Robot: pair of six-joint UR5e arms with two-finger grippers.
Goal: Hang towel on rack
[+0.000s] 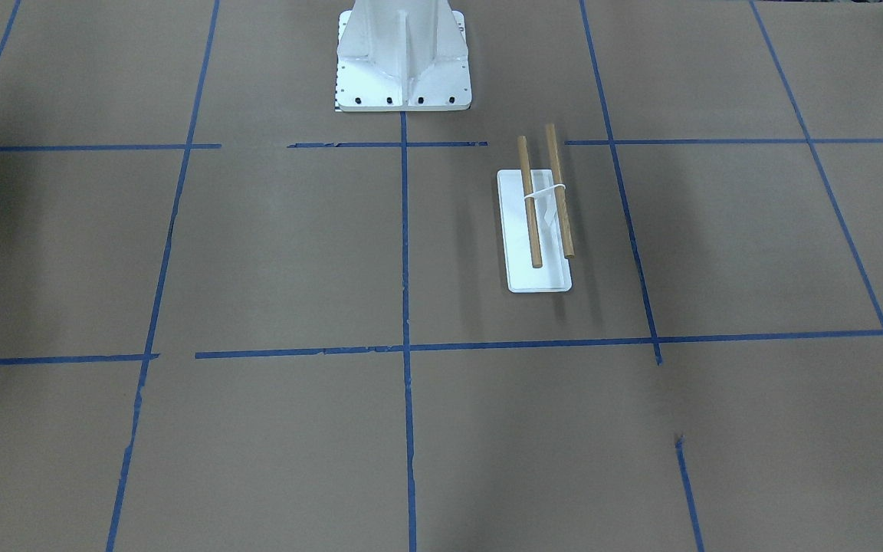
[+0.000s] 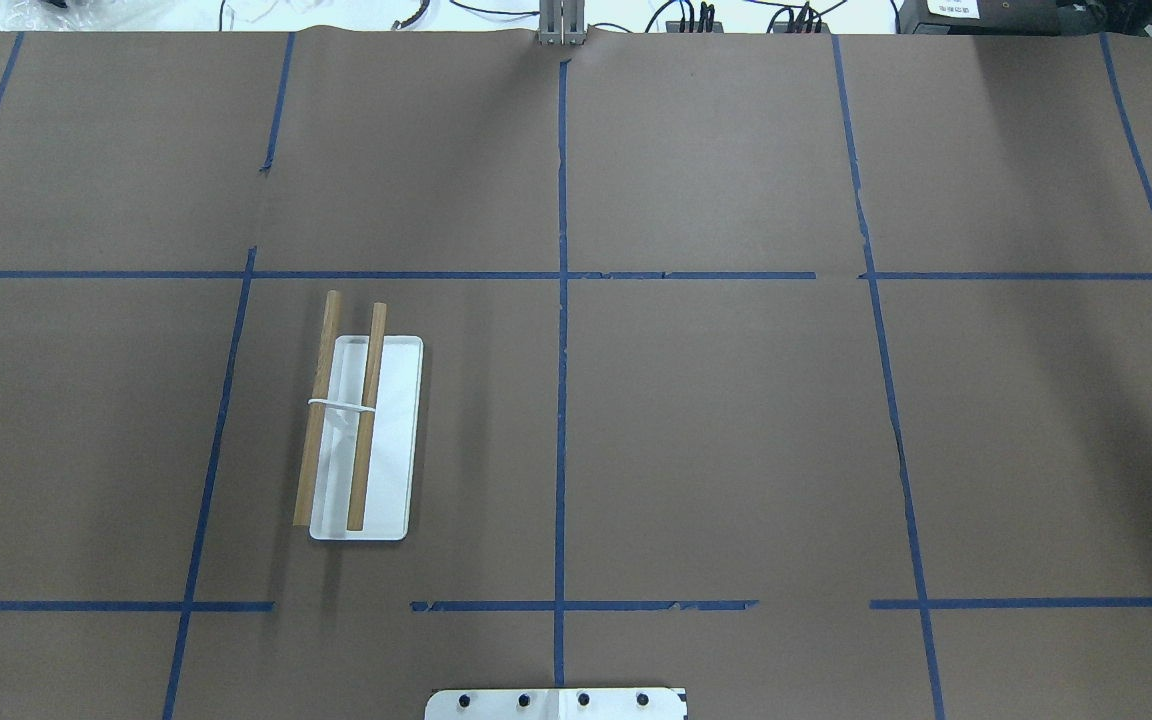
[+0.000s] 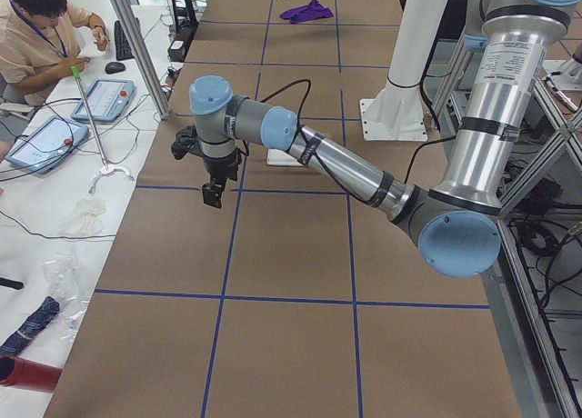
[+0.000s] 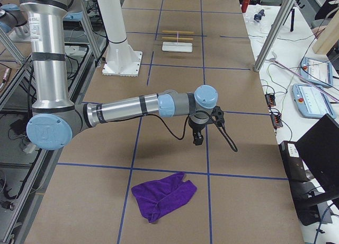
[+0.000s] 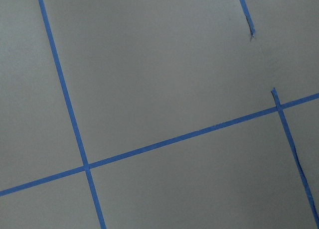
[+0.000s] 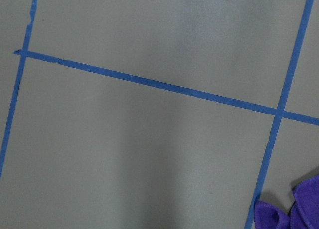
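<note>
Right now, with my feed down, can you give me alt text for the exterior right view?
The right arm reaches out over the brown table, its tool hanging above it, apart from the crumpled purple towel lying nearer the camera. The rack stands far up the table near the white pedestal, its two wooden dowels bare.

Brown, blue, white and purple at the table.
The table (image 2: 736, 450) is covered in plain brown and crossed by a grid of blue tape lines (image 2: 562, 400). The rack (image 1: 539, 277) is seen with a white base and two light-brown dowels (image 1: 529, 203). The towel (image 4: 163, 196) is shown in deep purple. The left arm (image 3: 346, 168) and right arm (image 4: 122, 107) are finished in silver with pale-blue caps. The left gripper (image 3: 213, 193) and right gripper (image 4: 197, 139), small in the side views, appear black.
</note>
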